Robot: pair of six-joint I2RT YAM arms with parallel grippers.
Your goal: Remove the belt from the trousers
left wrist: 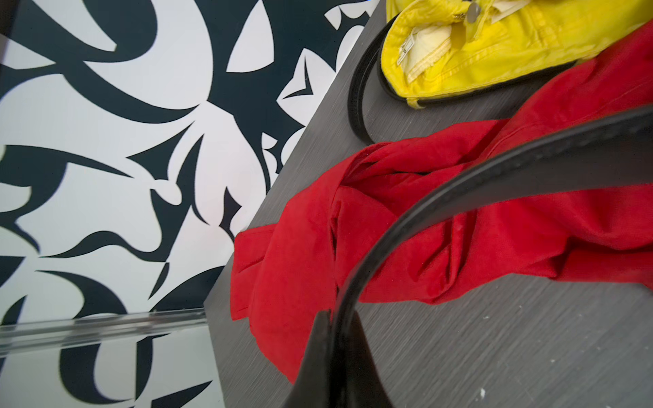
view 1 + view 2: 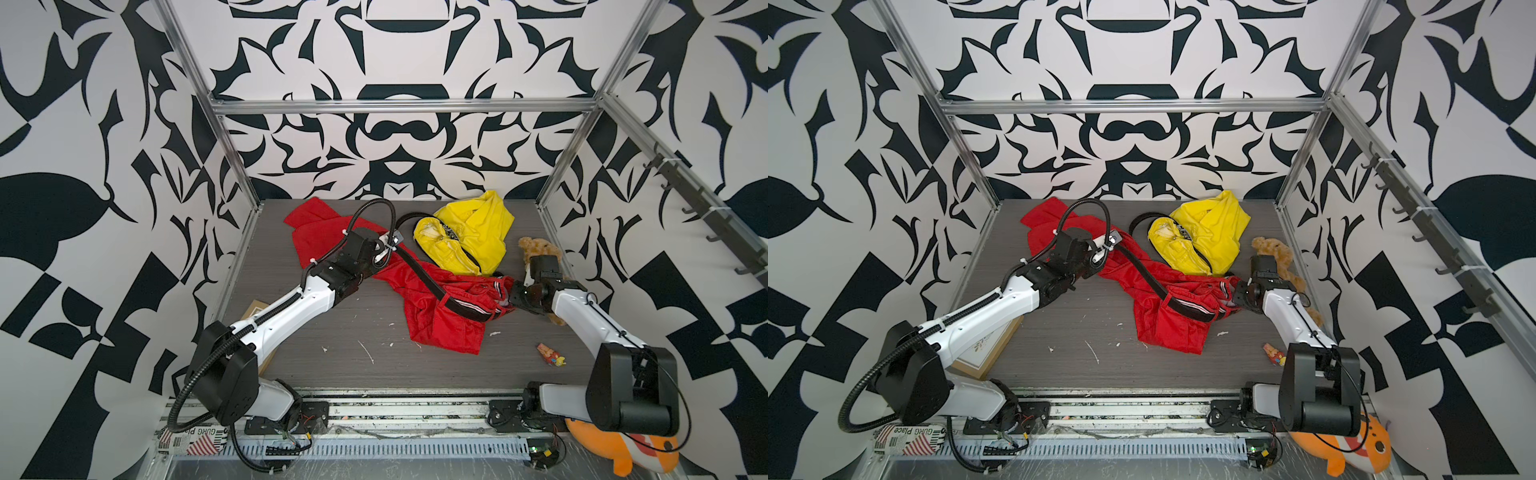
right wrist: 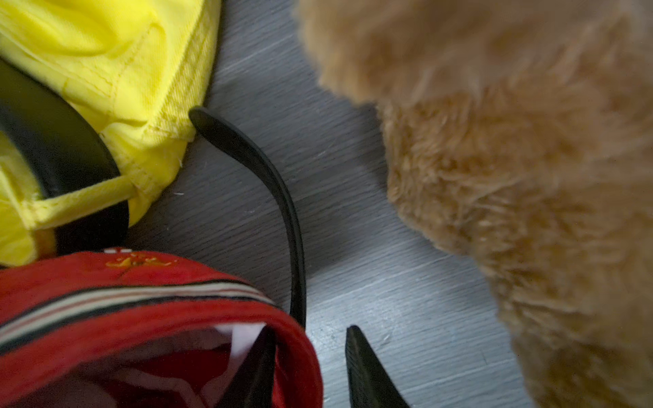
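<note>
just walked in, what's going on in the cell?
Belt removal, partway done. The left hand is shut on the black belt and holds that end raised over the red trousers. The rest of the belt is still threaded along the waistband. The right hand straddles that waistband, one finger inside and one outside, with a gap showing, so it isn't clamped. The yellow trousers behind are untouched.

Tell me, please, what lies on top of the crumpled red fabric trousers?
A long black leather belt runs across the trousers from the shut left gripper to the striped waistband; beyond that, red folds cover it.
</note>
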